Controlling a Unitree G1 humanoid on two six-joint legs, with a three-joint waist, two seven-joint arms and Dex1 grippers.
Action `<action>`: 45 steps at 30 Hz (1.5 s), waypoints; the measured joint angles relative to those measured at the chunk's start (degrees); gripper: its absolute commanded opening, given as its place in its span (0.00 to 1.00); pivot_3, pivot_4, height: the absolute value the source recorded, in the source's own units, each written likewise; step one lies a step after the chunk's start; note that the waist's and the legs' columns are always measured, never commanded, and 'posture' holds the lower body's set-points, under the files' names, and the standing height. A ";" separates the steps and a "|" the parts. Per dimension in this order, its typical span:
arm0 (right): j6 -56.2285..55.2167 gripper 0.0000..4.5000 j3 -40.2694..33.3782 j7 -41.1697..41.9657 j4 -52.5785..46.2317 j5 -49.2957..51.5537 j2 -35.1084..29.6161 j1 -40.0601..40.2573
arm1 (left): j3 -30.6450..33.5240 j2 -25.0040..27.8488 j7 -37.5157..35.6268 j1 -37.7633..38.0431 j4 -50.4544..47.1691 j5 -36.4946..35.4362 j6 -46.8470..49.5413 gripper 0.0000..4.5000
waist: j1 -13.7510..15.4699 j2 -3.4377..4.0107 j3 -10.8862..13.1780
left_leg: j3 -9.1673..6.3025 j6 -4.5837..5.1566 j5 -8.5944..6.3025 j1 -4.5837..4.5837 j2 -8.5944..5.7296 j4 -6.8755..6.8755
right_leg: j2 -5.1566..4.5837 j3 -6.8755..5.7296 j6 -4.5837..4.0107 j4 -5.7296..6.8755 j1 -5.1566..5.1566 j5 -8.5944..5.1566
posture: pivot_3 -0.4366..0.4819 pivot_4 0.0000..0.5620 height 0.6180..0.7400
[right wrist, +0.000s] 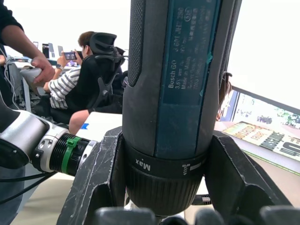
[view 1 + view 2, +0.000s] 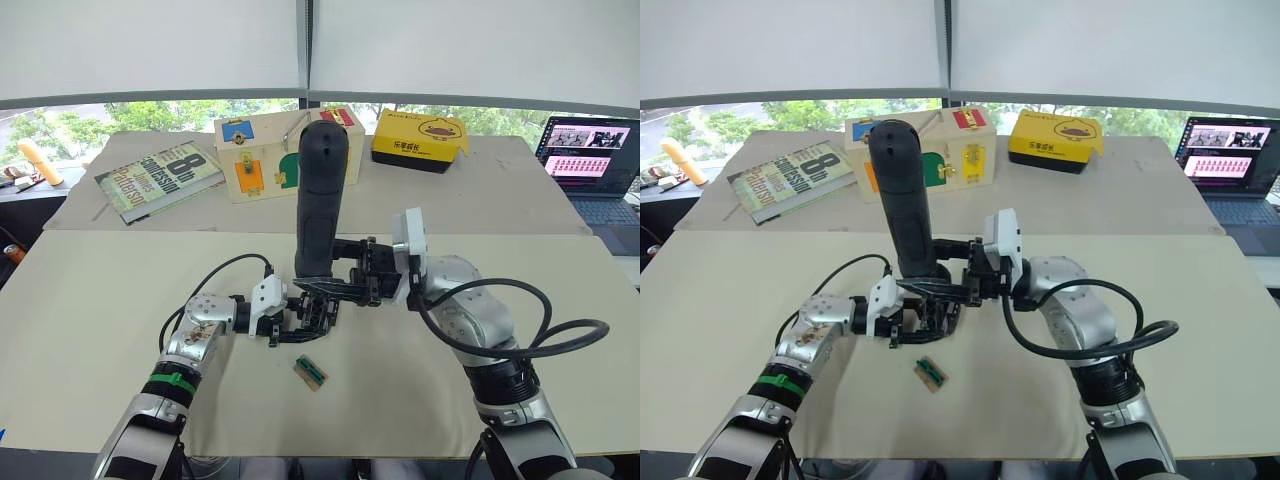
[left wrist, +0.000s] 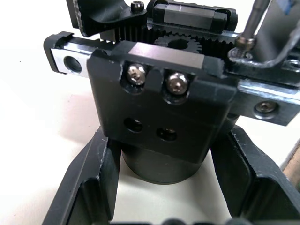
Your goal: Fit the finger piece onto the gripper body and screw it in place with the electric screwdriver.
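The electric screwdriver [image 2: 321,200] stands nearly upright over the middle of the table, bit down. My right gripper [image 2: 347,275] is shut around its lower collar [image 1: 164,173]. Below it my left gripper [image 2: 303,316] is shut on the gripper body [image 3: 161,103], a black block with two silver screws and a toothed rack, its fingers [image 3: 89,187] flanking the round base. The thin metal bit [image 3: 247,26] rests on a screw head at the body's rail. A black curved part [image 3: 105,18] sits on the rack; I cannot tell whether it is the finger piece.
A small green-and-tan block [image 2: 310,372] lies on the table just in front of the grippers. At the back are a book [image 2: 160,178], a wooden box with coloured panels [image 2: 270,155], a yellow box [image 2: 420,140] and a laptop [image 2: 592,165]. A seated person [image 1: 70,84] shows in the right wrist view.
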 measured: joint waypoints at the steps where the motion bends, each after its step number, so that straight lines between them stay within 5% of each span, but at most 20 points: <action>1: 0.36 0.43 0.08 -0.15 0.00 0.03 -0.11 -0.03 | 0.00 0.00 0.00 0.00 0.02 0.00 0.00 0.51 | 0.00 0.00 -0.01 | 0.00 0.00 0.00 0.00 0.00 0.00 | 0.00 0.01 0.00 0.01 0.00 0.00 | 0.48 0.27 1.00; 45: 1.18 0.43 -2.78 2.83 -0.77 4.98 2.40 -6.59 | -0.23 -0.26 1.10 0.67 0.29 -0.22 -1.76 0.51 | 0.12 -0.02 -0.06 | -0.18 0.02 0.00 -0.29 0.02 0.00 | -0.01 -0.13 -0.02 -0.05 -0.17 0.02 | 0.48 0.27 1.00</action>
